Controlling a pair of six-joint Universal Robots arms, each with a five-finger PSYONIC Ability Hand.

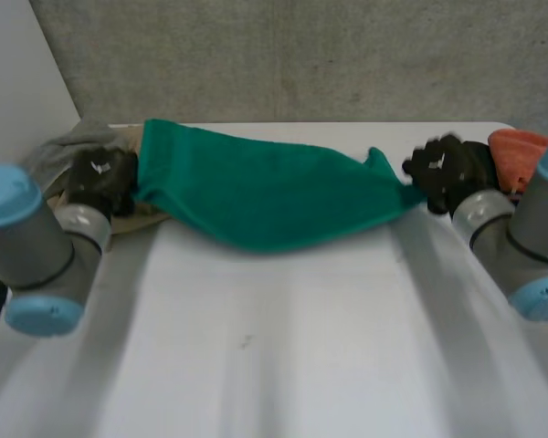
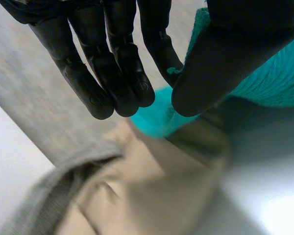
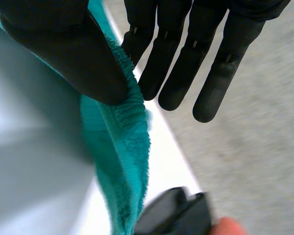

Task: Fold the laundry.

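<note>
Teal towel (image 1: 265,196) strung out between both hands over the far side of the white surface (image 1: 283,365).

The towel sags in the middle, and I can't tell if its low edge touches the surface. The left hand (image 1: 100,178) has one end: in its wrist view the fingers (image 2: 117,73) are mostly straight, and the thumb clamps the towel's end against the nearest one. The right hand (image 1: 447,169) has the other end the same way, with the thumb pressed on the fluffy hem and the rest of the fingers (image 3: 176,73) straight and close together. A grey garment (image 1: 59,151) and a beige garment (image 2: 152,196) are heaped under the left hand. An orange cloth (image 1: 519,151) sits just beyond the right hand.
</note>
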